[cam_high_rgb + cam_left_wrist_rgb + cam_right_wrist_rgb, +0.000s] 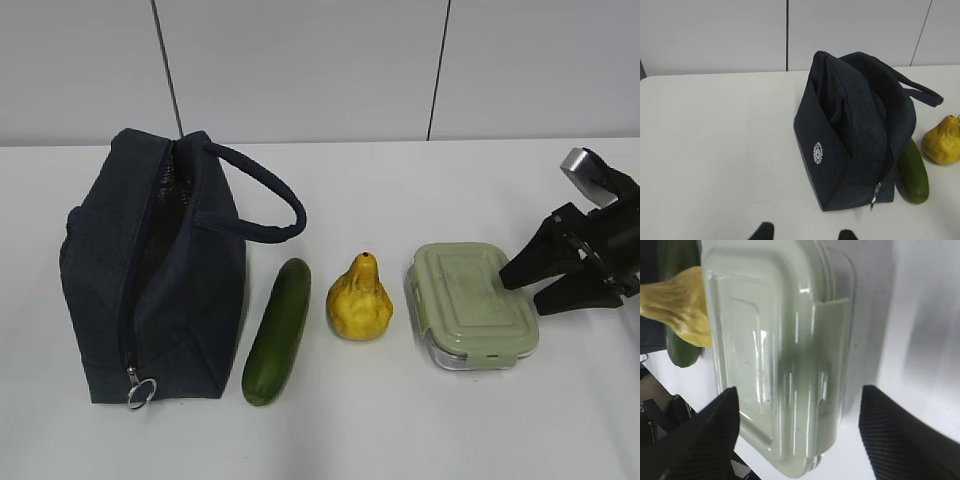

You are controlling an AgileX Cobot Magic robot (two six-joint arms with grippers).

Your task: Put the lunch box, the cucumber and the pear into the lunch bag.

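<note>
White desk (400, 440) carrying lunch box (472, 305), long axis running front-to-back; right gripper (528, 288) hovering low, jaws gaping wide, straddling its right end; left gripper's (804, 234) jaws standing partly apart, empty.

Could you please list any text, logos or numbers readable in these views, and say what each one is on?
No readable text in any view.
Small round white emblem on the end panel of the lunch bag: too small and blurred to read.
Lunch box lid: no lettering visible.
</note>
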